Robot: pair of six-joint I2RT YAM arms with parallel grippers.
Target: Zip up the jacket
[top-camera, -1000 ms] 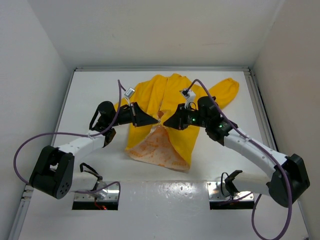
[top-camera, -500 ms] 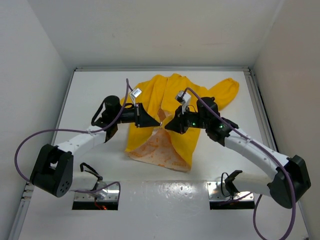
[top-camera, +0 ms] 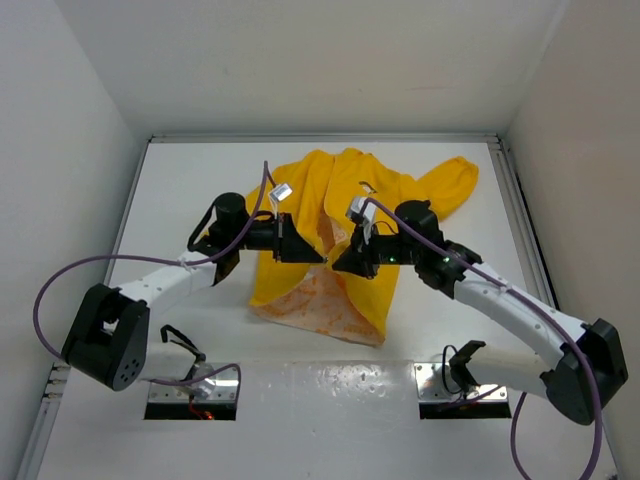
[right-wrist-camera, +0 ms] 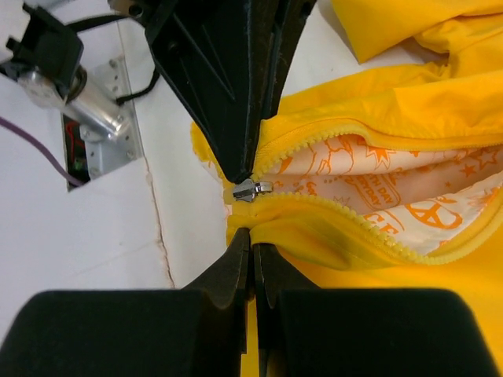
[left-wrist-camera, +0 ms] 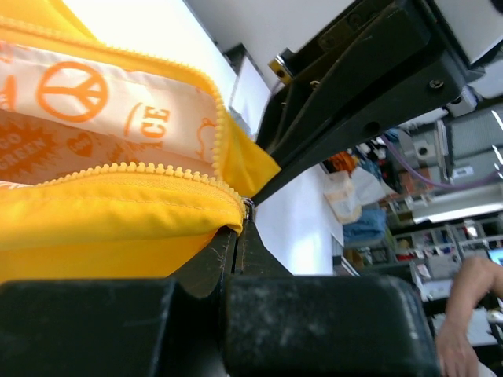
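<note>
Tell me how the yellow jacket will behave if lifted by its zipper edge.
Probably floppy: the jacket lies in soft folds, so it would drape and sag. Likely light, being thin lined fabric. The zipper teeth curve loosely, so that edge may buckle unless held taut.

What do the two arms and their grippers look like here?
The left arm and right arm have white links, black joints and bulky black bases. A purple cable loops along each. The left gripper and right gripper are black, with flat fingers tapering to points. No markings show.
</note>
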